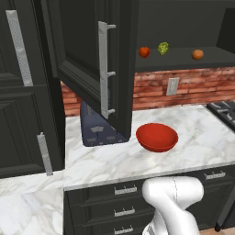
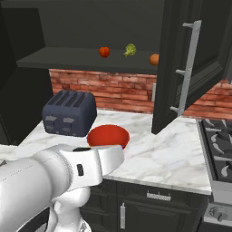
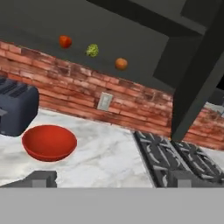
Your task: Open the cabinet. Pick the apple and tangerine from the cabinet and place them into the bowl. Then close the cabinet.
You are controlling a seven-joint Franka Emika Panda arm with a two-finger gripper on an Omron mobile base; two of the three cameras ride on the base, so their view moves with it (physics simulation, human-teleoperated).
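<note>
Cabinet (image 1: 92, 59) open; apple (image 3: 65, 41), tangerine (image 3: 121, 64) on shelf, far above end effector (image 3: 107, 180); fingers apart.

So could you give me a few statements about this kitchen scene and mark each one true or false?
1. The cabinet doors are open. True.
2. The apple already lies in the bowl. False: it sits on the cabinet shelf, and the bowl holds nothing.
3. A yellow-green bumpy item sits between the apple and the tangerine. True.
4. The bowl stands on the stove. False: it stands on the marble counter, beside the toaster.
</note>
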